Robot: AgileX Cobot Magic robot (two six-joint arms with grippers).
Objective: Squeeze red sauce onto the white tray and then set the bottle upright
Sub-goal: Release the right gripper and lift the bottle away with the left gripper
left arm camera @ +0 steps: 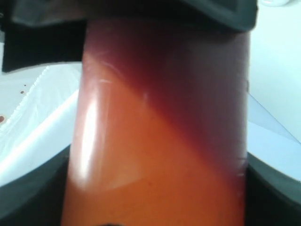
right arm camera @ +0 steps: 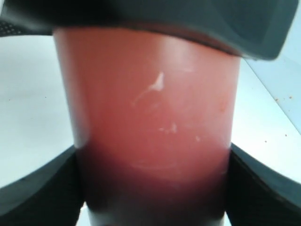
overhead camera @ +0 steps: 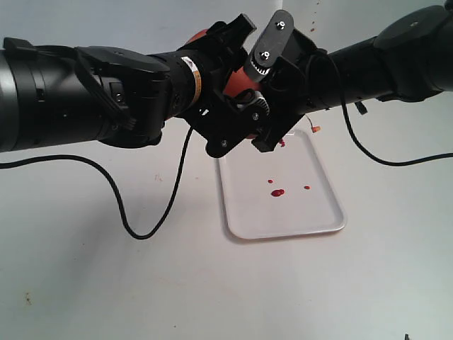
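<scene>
Above the far end of the white tray [overhead camera: 283,216], I have the bottle [overhead camera: 244,79] gripped by both the left fingers [left arm camera: 28,197] and the right fingers [right arm camera: 263,188], its long axis tilted nozzle-down toward the red sauce [overhead camera: 276,192] drops, so standing it means swinging the base downward.

This looks like a robotics lab or test station. Two black robot arms, the left arm [overhead camera: 71,92] and the right arm [overhead camera: 396,57], reach in over a plain white tabletop [overhead camera: 106,283]. Loose black cables [overhead camera: 120,205] hang from the arms and trail across the tabletop. A plain pale wall [overhead camera: 127,21] stands behind. The props are sparse and simple: a white tray [overhead camera: 283,223] spotted with red sauce [overhead camera: 277,192], and a bottle [overhead camera: 242,79] held between the arms above it.
</scene>
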